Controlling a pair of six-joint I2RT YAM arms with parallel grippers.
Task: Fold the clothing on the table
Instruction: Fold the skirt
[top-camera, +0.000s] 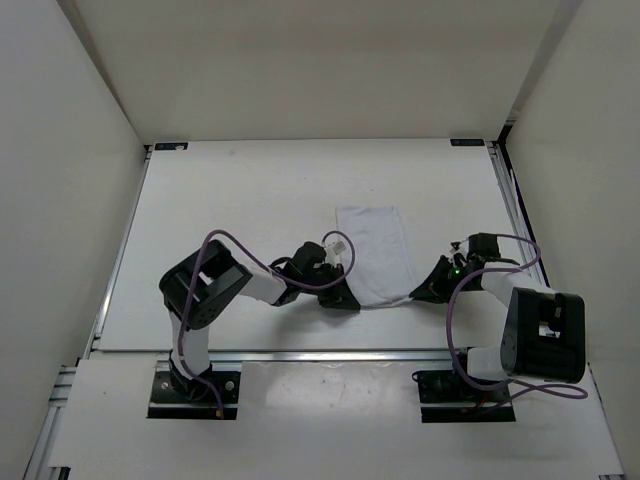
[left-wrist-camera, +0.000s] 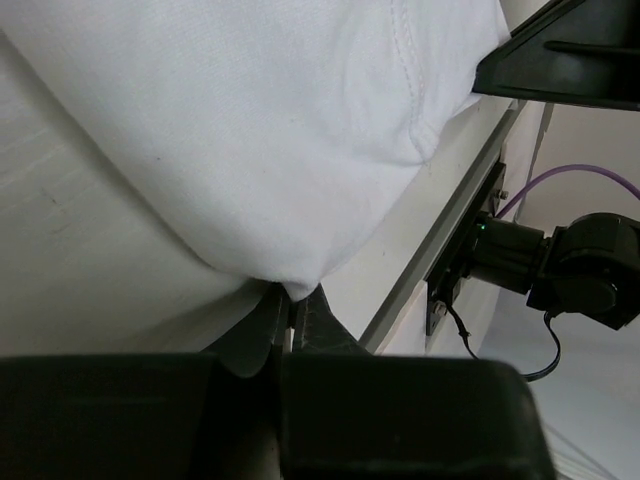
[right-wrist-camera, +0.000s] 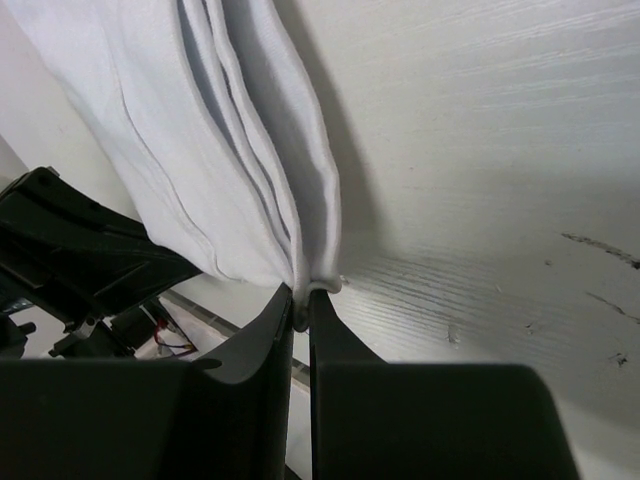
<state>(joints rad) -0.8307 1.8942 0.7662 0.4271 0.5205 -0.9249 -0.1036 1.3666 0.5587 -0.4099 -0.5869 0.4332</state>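
Note:
The clothing (top-camera: 375, 250) is a white folded strip lying on the table (top-camera: 250, 200), running from mid-table toward the near edge. My left gripper (top-camera: 345, 297) is shut on its near left corner; in the left wrist view the clothing (left-wrist-camera: 250, 130) bunches into the pinched jaws of the left gripper (left-wrist-camera: 293, 302). My right gripper (top-camera: 418, 293) is shut on the near right corner. In the right wrist view several stacked layers of the clothing (right-wrist-camera: 200, 140) gather between the closed fingers of the right gripper (right-wrist-camera: 302, 300).
Aluminium rails (top-camera: 300, 354) edge the table at the near side, with white walls (top-camera: 60, 200) on the left, right and back. The right arm's base (top-camera: 433, 385) stands close to the near rail. Purple cables (top-camera: 250, 250) loop over both arms.

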